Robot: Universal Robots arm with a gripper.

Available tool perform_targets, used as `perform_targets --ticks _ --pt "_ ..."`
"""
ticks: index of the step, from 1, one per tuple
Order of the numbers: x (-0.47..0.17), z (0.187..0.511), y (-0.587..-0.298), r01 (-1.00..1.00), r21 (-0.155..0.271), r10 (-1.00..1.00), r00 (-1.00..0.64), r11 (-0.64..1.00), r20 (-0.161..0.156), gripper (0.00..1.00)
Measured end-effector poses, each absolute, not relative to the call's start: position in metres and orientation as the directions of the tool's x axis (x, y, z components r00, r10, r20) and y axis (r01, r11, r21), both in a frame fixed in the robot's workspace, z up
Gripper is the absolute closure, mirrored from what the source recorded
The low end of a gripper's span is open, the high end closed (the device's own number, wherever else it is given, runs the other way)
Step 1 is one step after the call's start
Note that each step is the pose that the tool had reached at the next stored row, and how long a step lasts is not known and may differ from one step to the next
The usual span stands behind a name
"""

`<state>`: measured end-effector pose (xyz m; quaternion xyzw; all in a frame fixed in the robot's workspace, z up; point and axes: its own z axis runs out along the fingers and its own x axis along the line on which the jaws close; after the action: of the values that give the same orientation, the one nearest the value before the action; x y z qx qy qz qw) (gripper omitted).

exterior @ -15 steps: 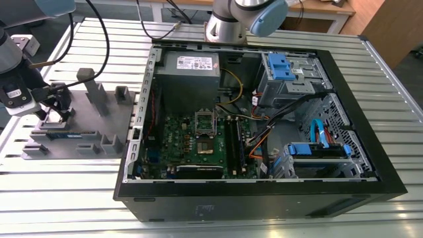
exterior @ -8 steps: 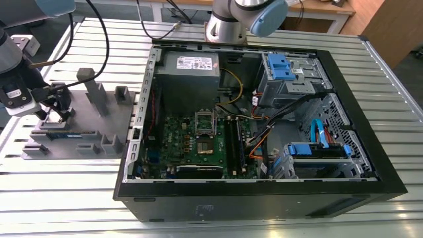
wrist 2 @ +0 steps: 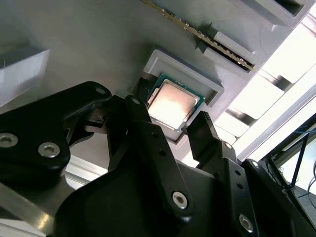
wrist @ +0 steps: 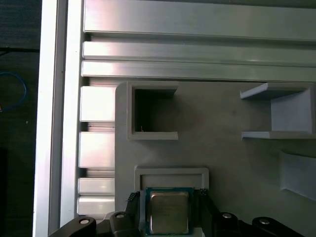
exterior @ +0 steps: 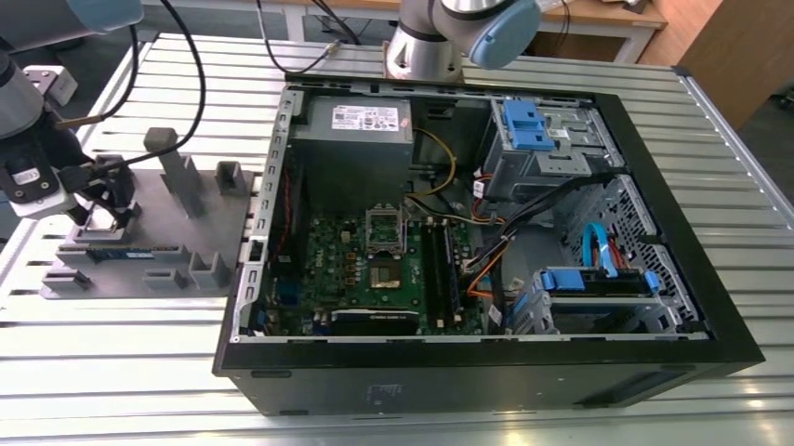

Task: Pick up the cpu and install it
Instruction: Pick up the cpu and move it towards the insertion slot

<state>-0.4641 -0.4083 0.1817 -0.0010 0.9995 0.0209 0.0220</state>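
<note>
The cpu (wrist 2: 173, 102) is a small square chip with a shiny metal top on a green board, lying in a shallow square nest of the grey tray (wrist 2: 94, 44). My gripper (wrist 2: 170, 121) stands straight over it, with one black finger (wrist 2: 143, 118) beside each of two opposite sides, open around the chip. In the first wrist view the cpu (wrist: 169, 212) sits level in its nest between the fingertips (wrist: 133, 201). In the exterior view my gripper (exterior: 106, 209) is down on the grey tray (exterior: 162, 218) at that view's left.
A long green memory stick (exterior: 125, 252) lies on the tray beside the gripper. The open computer case (exterior: 496, 232) fills the middle, with the motherboard's metal socket frame (exterior: 385, 226) inside. Grey posts (exterior: 167, 158) rise from the tray. A slatted metal table (exterior: 125, 372) carries everything.
</note>
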Motion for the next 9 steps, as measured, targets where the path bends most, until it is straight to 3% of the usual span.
perform_targets --ticks 9 --pt "-0.4639 0.1813 -0.4089 -0.003 0.042 -0.001 -0.999 0.999 -0.044 0.41"
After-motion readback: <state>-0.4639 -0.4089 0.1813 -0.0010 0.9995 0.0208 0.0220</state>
